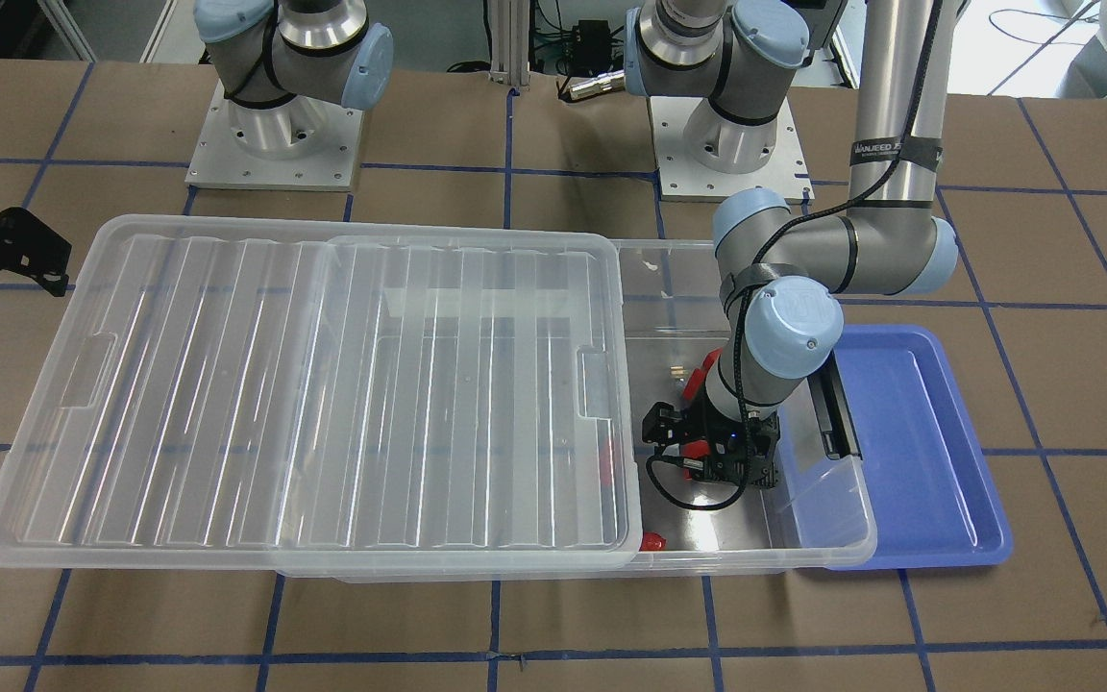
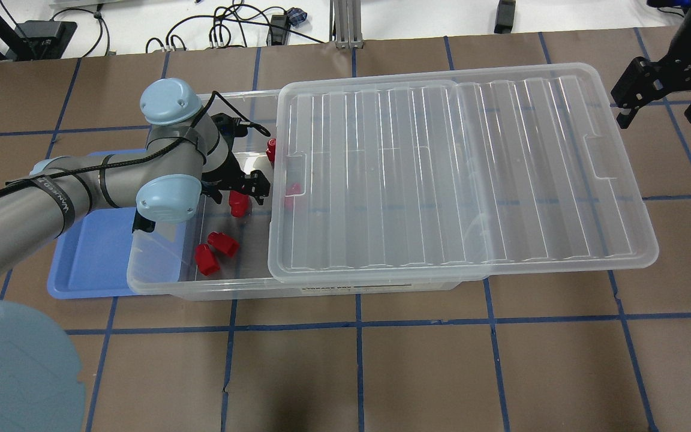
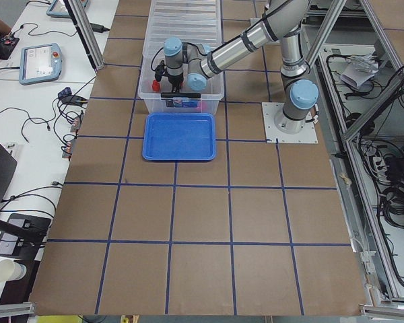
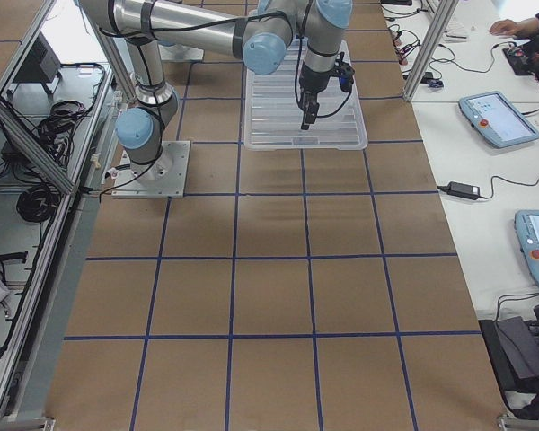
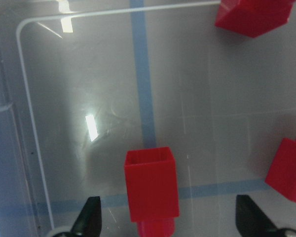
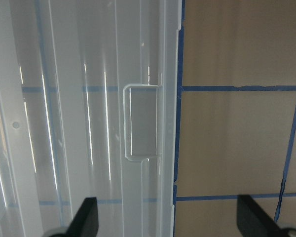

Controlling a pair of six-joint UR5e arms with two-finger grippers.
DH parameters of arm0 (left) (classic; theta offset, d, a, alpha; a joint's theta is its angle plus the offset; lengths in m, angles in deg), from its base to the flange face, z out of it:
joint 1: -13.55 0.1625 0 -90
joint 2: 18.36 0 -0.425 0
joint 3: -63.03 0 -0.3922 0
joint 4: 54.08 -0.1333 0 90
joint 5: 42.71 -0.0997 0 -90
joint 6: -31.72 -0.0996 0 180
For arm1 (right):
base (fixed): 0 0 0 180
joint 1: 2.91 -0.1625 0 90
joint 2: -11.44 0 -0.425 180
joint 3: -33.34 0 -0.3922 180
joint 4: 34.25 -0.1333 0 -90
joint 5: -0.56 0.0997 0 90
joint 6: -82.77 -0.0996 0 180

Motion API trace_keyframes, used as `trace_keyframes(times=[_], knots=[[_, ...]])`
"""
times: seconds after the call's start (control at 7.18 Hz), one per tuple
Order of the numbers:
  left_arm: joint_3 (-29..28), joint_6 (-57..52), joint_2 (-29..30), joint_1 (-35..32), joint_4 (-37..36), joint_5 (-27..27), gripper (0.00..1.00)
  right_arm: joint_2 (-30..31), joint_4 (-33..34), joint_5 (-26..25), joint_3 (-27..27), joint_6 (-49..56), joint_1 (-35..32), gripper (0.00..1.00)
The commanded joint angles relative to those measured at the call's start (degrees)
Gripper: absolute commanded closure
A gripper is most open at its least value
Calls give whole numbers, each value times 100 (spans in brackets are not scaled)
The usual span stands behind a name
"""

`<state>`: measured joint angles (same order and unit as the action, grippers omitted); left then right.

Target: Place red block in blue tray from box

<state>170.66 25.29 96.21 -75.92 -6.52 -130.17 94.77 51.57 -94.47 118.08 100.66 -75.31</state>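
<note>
Fingertips (image 5: pixel 91 217) of our left gripper (image 5: pixel 168 216) stand wide apart and hold nothing. They straddle the red block (image 5: pixel 152 190), which lies flat on the floor of the box (image 2: pixel 231 289) with its stub toward the wrist camera. We read this as the line-up for a pinch across the block's two flat sides, with the descent and the close not yet made.

Two other red blocks (image 5: pixel 254 15) (image 5: pixel 288 170) lie apart from it. The one on the right is nearer (we would watch that the finger on that side does not nudge it on the way down).

Out from there, the ribbed clear lid (image 2: pixel 459 174) lies offset to the right in the overhead view. It covers most of the box and overhangs its right end, so only the left end is open, which is why our arm comes in there.

Our blue tray (image 2: pixel 90 258) waits empty just beside that open end, a short carry away.

Over by the lid's far right corner, our right gripper (image 2: pixel 657 90) hangs above the table (image 2: pixel 417 360), spread wide with nothing in it.
</note>
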Motion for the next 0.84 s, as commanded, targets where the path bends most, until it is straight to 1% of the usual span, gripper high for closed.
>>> trace_keyframes(times=[0.0,0.14,0.56,0.7], knots=[[-57,-164,145,18,-160,-34,90,-36,-4,-7,8,-5,-3,0],[-40,-191,93,35,-169,-43,100,-19,-4,-7,8,-5,-3,0],[-162,-139,-57,18,-64,-61,100,-28,5,-7,16,-5,-3,0],[-241,-112,-153,18,172,-61,100,-45,5,-7,17,-5,-3,0]])
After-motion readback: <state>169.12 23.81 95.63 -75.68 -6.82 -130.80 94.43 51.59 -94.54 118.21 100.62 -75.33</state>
